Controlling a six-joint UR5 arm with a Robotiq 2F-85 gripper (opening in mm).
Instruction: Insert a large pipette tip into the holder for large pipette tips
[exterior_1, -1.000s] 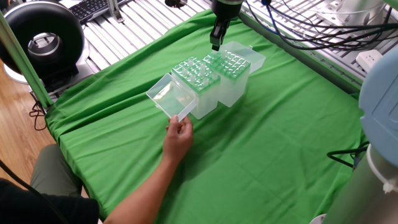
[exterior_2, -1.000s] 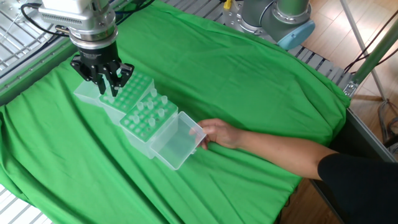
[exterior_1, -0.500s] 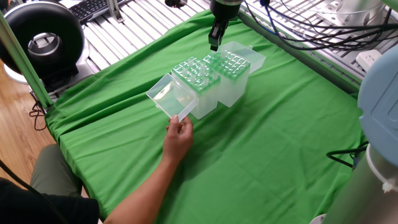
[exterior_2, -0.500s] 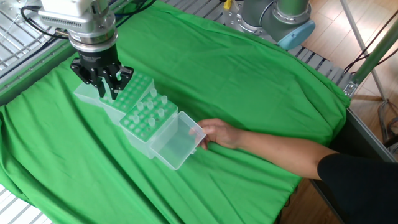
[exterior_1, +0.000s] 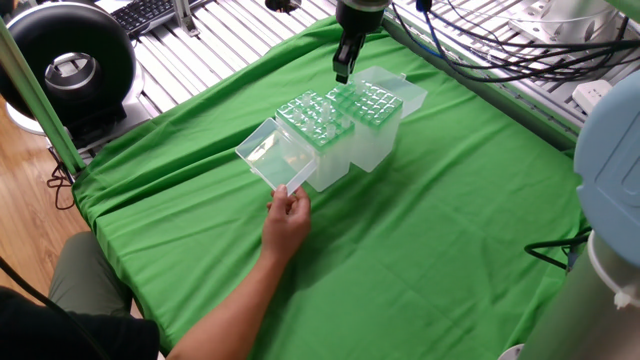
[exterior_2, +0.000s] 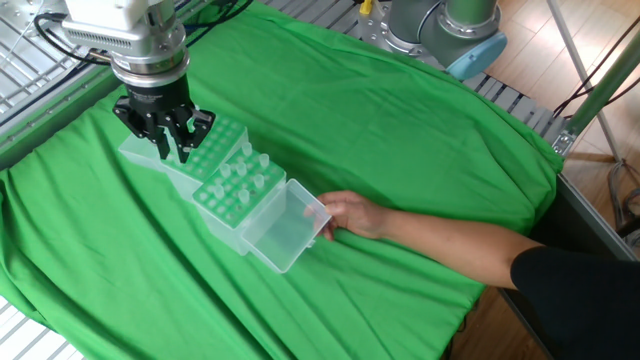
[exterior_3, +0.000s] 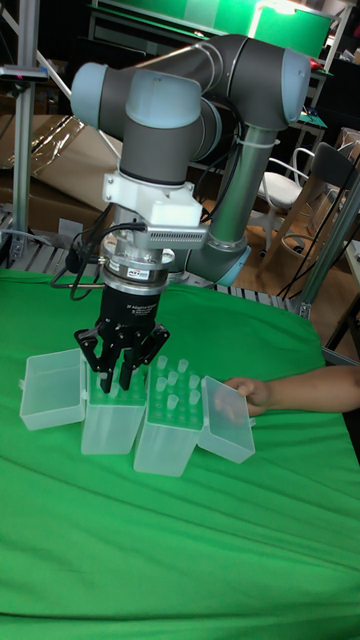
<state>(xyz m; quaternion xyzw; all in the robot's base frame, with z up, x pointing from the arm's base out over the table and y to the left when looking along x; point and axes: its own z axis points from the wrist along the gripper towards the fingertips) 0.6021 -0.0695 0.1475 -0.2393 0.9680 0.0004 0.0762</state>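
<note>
The holder for large pipette tips (exterior_1: 330, 168) (exterior_2: 226, 226) (exterior_3: 166, 440) is the translucent box, with several large tips standing in its greenish grid. A person's hand (exterior_1: 288, 220) (exterior_2: 350, 212) touches its clear lid (exterior_1: 272, 158) (exterior_2: 285, 232), which is swung open. A second grid-topped box (exterior_1: 380, 104) (exterior_2: 216, 140) (exterior_3: 110, 425) stands against it. My gripper (exterior_1: 343, 72) (exterior_2: 175, 152) (exterior_3: 120, 386) hangs just above that second box, fingers drawn close together. Whether a large pipette tip sits between them is too small to make out.
The second box's open lid (exterior_1: 406, 88) (exterior_2: 140, 150) (exterior_3: 52, 390) lies flat on its far side. The person's forearm (exterior_2: 450, 240) reaches across the green cloth (exterior_1: 440, 230). Cables (exterior_1: 500, 40) and a black ring-shaped device (exterior_1: 65, 60) lie beyond the cloth's edges.
My gripper has come down slightly above the second box. Both boxes and the hand have stayed put.
</note>
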